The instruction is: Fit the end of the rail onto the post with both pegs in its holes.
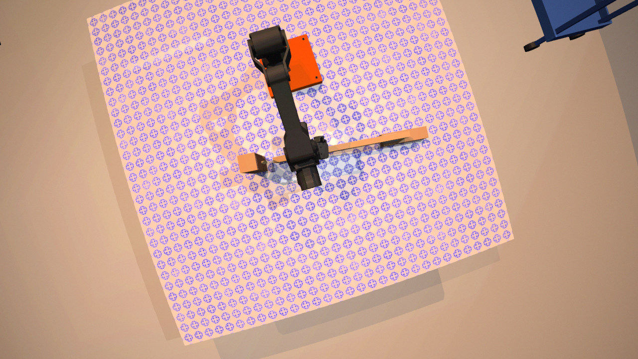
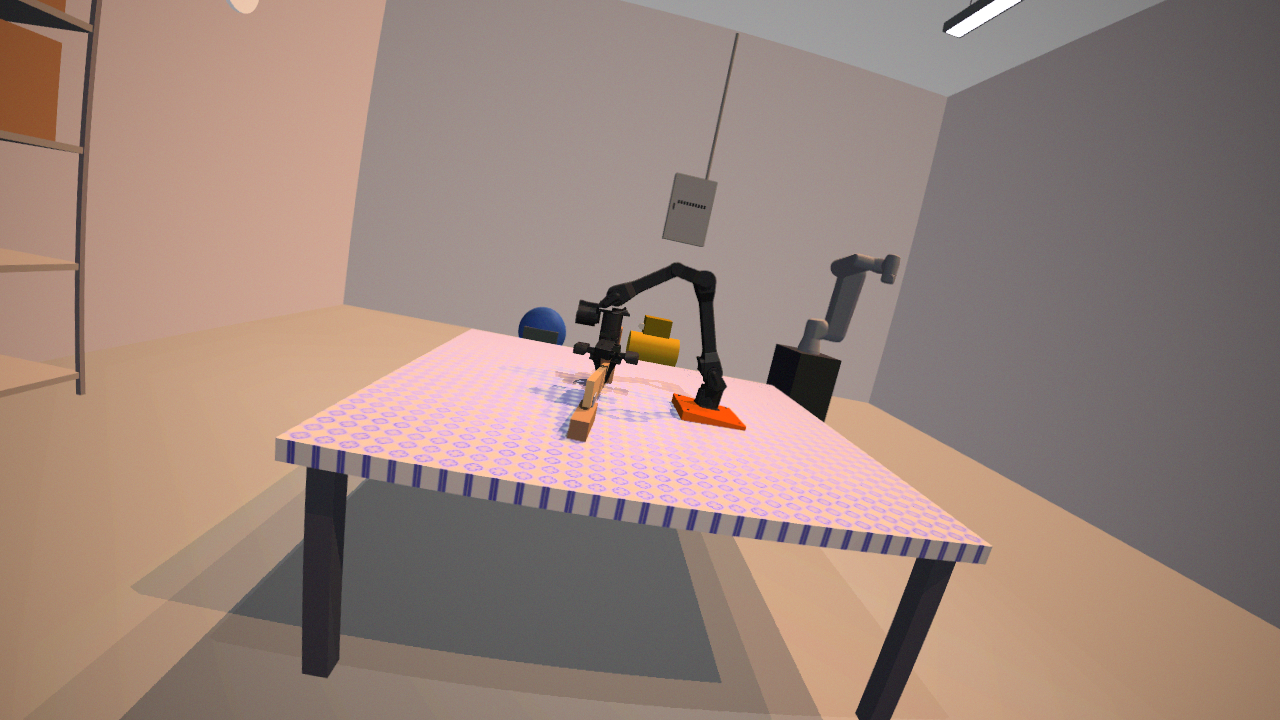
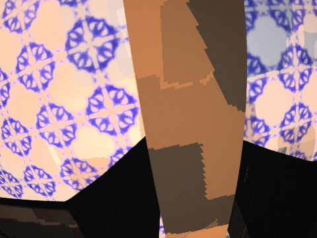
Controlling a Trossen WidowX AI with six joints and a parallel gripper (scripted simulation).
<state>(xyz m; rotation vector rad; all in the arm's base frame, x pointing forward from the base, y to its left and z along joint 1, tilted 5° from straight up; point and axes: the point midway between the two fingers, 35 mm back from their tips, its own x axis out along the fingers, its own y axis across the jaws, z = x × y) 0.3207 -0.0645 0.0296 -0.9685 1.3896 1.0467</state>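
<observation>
The wooden rail (image 1: 357, 143) (image 2: 594, 387) (image 3: 191, 116) runs from the footboard block (image 1: 419, 132) (image 2: 581, 423) to just short of the post (image 1: 246, 164). Its far end sits at the block's bracket; the seating is too small to see. My gripper (image 2: 605, 365) (image 3: 177, 139) is shut on the rail between its middle and its post end, with a black finger on each side in the wrist view. In the top view the arm hides the fingers. A peg (image 1: 263, 162) shows on the post's rail side, with a small gap to the rail's end. The holes are hidden, and exact level cannot be told.
The arm's orange base plate (image 1: 305, 62) (image 2: 716, 415) is bolted on the patterned table, to one side of the rail. A blue cart (image 1: 575, 17), a yellow cylinder (image 2: 653, 348), a blue ball (image 2: 541, 324) and a grey arm (image 2: 844, 300) stand off the table.
</observation>
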